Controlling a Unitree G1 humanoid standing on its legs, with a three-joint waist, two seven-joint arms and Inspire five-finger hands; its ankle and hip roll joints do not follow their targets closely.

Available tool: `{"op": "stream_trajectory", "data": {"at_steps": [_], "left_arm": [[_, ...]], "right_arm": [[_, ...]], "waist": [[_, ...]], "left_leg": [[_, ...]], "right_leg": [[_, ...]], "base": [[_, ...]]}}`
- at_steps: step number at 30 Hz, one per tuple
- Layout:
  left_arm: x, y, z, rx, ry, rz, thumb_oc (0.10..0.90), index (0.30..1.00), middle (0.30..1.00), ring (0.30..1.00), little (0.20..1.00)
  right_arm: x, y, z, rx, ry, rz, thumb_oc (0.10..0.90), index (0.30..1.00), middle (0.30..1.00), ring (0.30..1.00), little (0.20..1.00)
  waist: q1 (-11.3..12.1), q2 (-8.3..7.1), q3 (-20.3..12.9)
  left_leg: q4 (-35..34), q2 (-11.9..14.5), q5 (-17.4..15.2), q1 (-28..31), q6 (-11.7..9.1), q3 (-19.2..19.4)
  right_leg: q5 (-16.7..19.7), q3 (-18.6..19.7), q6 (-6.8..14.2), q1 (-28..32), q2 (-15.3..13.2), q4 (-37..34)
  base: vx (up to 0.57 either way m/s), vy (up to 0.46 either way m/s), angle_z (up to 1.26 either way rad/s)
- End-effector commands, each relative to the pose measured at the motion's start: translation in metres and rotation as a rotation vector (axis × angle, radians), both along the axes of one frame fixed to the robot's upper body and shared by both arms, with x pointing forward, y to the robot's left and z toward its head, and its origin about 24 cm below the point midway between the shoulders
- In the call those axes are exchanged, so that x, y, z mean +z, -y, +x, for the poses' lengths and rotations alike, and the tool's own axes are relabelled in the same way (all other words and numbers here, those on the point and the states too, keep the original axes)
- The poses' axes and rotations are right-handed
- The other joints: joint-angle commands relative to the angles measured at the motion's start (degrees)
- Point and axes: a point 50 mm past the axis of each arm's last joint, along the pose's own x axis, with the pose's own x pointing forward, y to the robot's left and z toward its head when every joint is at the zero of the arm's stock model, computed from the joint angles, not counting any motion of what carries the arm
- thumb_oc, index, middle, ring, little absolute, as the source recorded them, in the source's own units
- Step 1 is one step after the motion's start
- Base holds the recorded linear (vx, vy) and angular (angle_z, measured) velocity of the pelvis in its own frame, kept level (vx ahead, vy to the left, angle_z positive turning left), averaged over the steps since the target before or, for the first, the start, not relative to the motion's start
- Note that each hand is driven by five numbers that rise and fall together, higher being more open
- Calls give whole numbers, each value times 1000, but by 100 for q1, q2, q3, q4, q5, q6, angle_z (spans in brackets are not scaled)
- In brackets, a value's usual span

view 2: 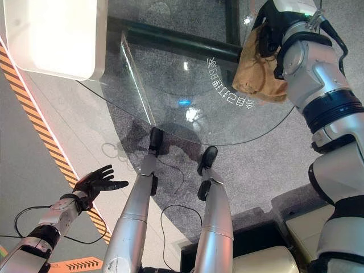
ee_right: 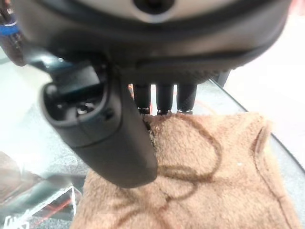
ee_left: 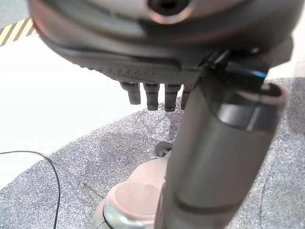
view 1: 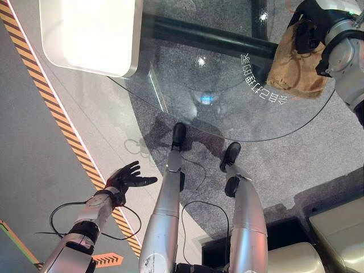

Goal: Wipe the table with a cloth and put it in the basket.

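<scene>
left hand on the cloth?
No, the left hand hangs open over the floor beside the glass table; the right hand is the one on the brown cloth.

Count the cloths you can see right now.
1. A tan cloth lies at the glass table's right edge under the right hand, fingers resting on it.

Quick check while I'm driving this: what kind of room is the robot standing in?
Probably an indoor demo hall or lab, not a home. A round glass table stands on grey carpet, a hazard-striped line runs along the floor, and a white counter-like unit sits beyond. The right hand rests on a brown cloth.
</scene>
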Motion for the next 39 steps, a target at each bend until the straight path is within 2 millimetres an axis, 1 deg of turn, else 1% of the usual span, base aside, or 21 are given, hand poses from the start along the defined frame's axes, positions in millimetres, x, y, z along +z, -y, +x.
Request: {"op": "stream_trajectory", "data": {"at_steps": [1,13,23,27,32,39], "left_arm": [[-24,-1,-25,6,-88,17,800,900,900,900,900],[-24,8,-22,-12,-77,12,800,900,900,900,900],[-29,17,-23,-18,-76,-4,800,900,900,900,900],[-29,19,-23,-20,-71,-5,800,900,900,900,900],[-28,19,-23,-27,-70,-4,800,900,900,900,900],[-31,22,-25,-33,-71,-5,800,900,900,900,900]], "right_arm": [[37,-43,-8,206,185,82,100,300,300,300,200],[41,-72,-8,289,290,170,100,300,300,300,200],[45,-105,-12,347,401,236,100,300,300,300,200],[45,-111,-14,358,413,240,100,300,300,300,200],[46,-128,-16,393,413,232,100,300,300,300,200],[36,-153,-16,452,370,212,100,300,300,300,200]], "waist": [[94,153,-87],[221,177,-87],[350,187,-87],[396,181,-87],[466,174,-87],[564,207,-87]], "left_leg": [[161,-462,-412,175,418,-95],[73,-506,-378,207,428,-159],[15,-550,-355,226,445,-235],[25,-565,-348,198,454,-263],[23,-583,-338,180,455,-299],[12,-609,-314,170,460,-345]], "right_leg": [[708,-331,119,435,245,-1129],[753,-428,170,528,208,-1263],[789,-510,208,606,196,-1381],[792,-543,218,613,186,-1388],[805,-601,234,639,159,-1431],[792,-638,247,652,134,-1422]], "base": [[0,40,1],[-4,19,3],[-5,43,1],[-1,10,0],[-3,17,5],[0,5,0]]}}
